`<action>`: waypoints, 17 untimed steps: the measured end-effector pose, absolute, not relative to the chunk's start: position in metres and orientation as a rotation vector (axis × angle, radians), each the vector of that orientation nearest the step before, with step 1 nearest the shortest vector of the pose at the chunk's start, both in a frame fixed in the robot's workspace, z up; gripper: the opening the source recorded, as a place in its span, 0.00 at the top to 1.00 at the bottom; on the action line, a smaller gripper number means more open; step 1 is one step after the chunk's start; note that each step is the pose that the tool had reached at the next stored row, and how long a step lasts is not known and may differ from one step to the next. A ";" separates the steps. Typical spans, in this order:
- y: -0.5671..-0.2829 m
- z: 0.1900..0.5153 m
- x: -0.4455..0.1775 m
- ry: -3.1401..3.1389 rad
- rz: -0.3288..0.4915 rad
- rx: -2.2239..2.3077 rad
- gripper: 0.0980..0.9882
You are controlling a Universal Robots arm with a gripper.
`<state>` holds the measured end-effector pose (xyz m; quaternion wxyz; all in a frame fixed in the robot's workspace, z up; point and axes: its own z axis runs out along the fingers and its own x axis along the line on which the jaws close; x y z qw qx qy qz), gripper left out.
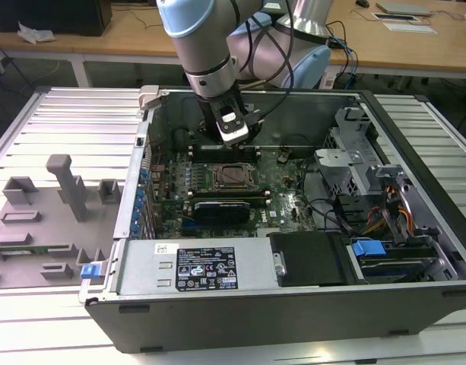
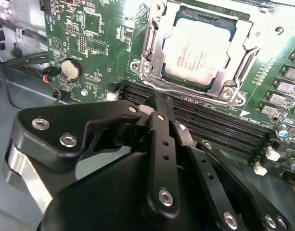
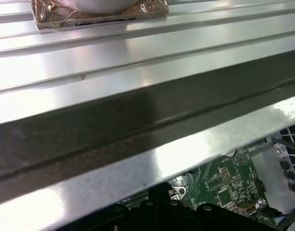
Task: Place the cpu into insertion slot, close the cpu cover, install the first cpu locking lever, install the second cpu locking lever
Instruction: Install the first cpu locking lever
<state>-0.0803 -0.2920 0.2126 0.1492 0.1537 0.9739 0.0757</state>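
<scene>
Black claw (image 2: 159, 103), fingers together and empty, hovers beside the seated, fragile, light silver square cpu (image 2: 198, 50); handle by edges.

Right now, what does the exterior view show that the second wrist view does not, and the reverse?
Exterior view: the whole open computer case, the arm above it, and a grey fixture tray at the exterior view's left. Second wrist view: a round coin battery and the long black memory slots near the shut fingers. Both: the cpu under the cpu cover on the green motherboard, with the gripper close by.
</scene>
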 end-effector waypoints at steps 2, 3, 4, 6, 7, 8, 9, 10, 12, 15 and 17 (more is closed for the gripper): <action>-0.292 0.212 -0.080 2.821 0.214 0.447 0.99; -0.292 0.212 -0.079 2.842 0.211 0.452 0.99; -0.292 0.212 -0.079 2.854 0.208 0.455 0.99; -0.292 0.212 -0.079 2.860 0.207 0.456 0.99; -0.292 0.212 -0.079 2.861 0.207 0.456 0.99; -0.292 0.212 -0.079 2.868 0.182 0.455 0.99; -0.292 0.212 -0.079 2.878 0.154 0.454 0.99; -0.292 0.212 -0.079 2.887 0.127 0.453 0.99; -0.293 0.212 -0.079 2.917 0.030 0.448 0.99; -0.295 0.212 -0.079 2.945 -0.003 0.449 0.99; -0.299 0.212 -0.079 2.958 -0.007 0.451 0.99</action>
